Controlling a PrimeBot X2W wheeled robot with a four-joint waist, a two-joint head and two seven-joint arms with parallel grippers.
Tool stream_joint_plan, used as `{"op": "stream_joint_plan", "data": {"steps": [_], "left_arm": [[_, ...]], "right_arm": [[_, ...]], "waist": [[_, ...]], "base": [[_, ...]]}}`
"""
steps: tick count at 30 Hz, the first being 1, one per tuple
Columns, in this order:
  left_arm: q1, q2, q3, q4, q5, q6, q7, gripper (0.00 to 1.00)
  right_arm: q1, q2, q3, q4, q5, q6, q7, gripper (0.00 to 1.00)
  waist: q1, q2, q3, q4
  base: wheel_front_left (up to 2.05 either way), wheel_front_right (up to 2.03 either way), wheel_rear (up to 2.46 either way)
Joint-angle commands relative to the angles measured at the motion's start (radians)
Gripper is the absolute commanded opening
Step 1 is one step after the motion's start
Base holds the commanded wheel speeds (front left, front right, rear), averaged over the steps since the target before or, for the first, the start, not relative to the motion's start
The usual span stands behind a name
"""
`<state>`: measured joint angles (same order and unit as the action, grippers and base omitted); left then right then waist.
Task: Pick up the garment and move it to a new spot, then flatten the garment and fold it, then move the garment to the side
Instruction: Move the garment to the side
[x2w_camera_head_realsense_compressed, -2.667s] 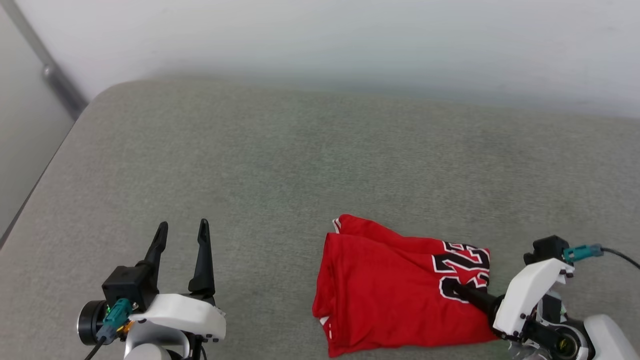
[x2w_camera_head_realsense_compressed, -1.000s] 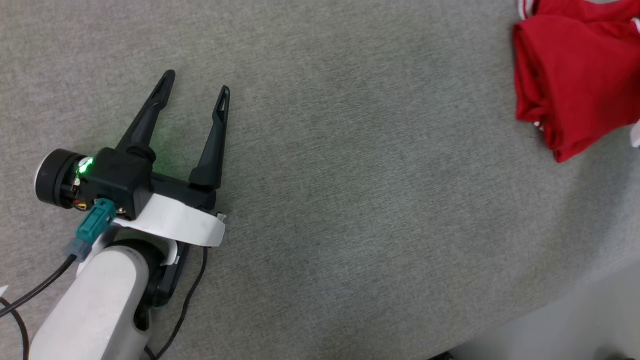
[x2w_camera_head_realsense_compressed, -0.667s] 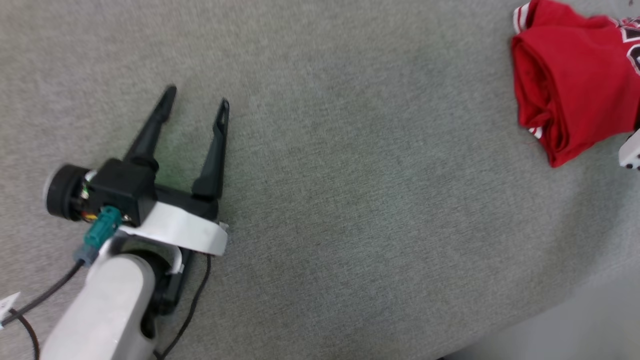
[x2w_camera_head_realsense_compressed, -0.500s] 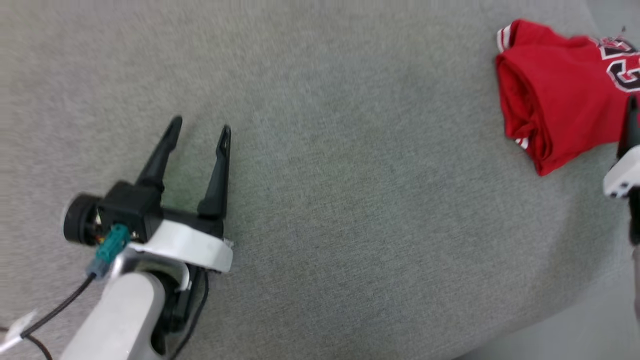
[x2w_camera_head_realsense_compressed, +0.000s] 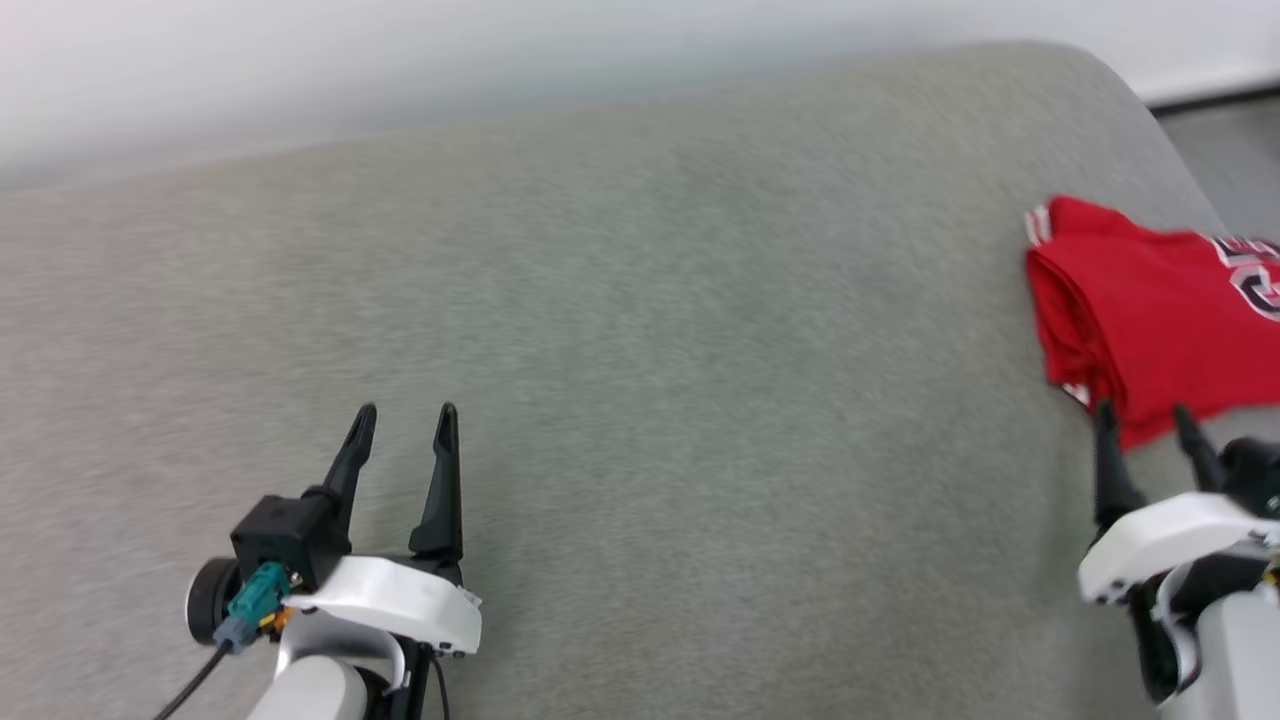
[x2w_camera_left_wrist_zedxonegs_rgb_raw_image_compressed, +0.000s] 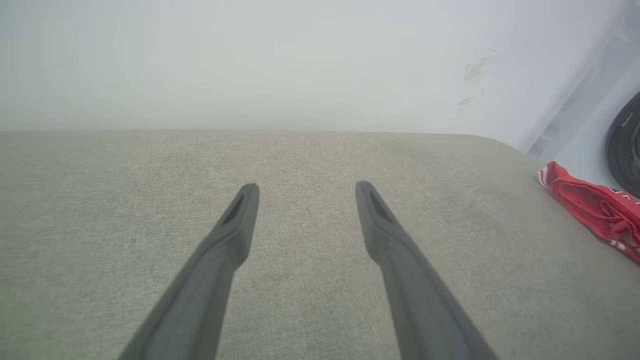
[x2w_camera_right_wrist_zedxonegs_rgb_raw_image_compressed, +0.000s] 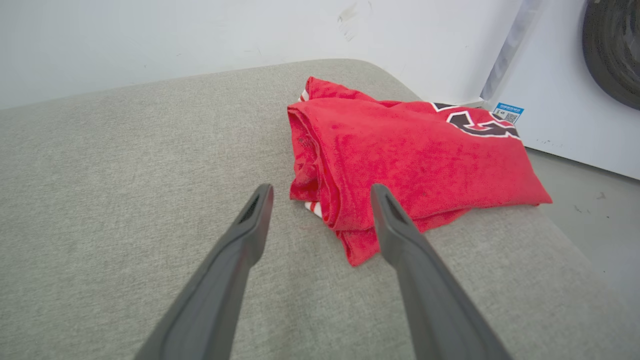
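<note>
Left gripper and right gripper: fingers spread, both empty, above the grey cushion. Folded red shirt lies just beyond the right gripper (near the cushion's right edge).

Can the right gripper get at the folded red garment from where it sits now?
Probably yes: the right gripper is open and pointed at the garment, close to its near corner, with nothing between them on the grey cushion.
</note>
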<state>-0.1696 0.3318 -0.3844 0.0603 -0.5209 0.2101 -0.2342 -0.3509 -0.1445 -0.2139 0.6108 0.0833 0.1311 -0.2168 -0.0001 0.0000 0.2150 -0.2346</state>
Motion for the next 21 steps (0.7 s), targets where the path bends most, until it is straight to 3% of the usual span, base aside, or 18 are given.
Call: {"op": "stream_joint_plan", "data": {"steps": [1,12,21], "left_arm": [[0.016,-0.010,0.001,0.007,-0.004,-0.002,-0.010,1.00],[0.100,-0.011,0.049,0.063,-0.017,0.020,-0.026,1.00],[0.182,0.020,0.066,0.072,-0.007,0.024,-0.029,1.00]], "right_arm": [[0.037,0.011,0.007,-0.039,0.012,-0.001,0.008,1.00],[0.273,0.076,0.102,-0.419,0.062,-0.001,0.134,1.00],[0.457,0.094,0.146,-0.686,0.052,-0.001,0.227,1.00]], "waist": [[0.0001,0.0000,-0.071,0.078],[0.0001,0.0000,-0.182,0.225],[0.0001,0.0000,-0.249,0.224]], "base": [[0.00,0.00,0.00],[0.00,0.00,0.00],[0.00,0.00,0.00]]}}
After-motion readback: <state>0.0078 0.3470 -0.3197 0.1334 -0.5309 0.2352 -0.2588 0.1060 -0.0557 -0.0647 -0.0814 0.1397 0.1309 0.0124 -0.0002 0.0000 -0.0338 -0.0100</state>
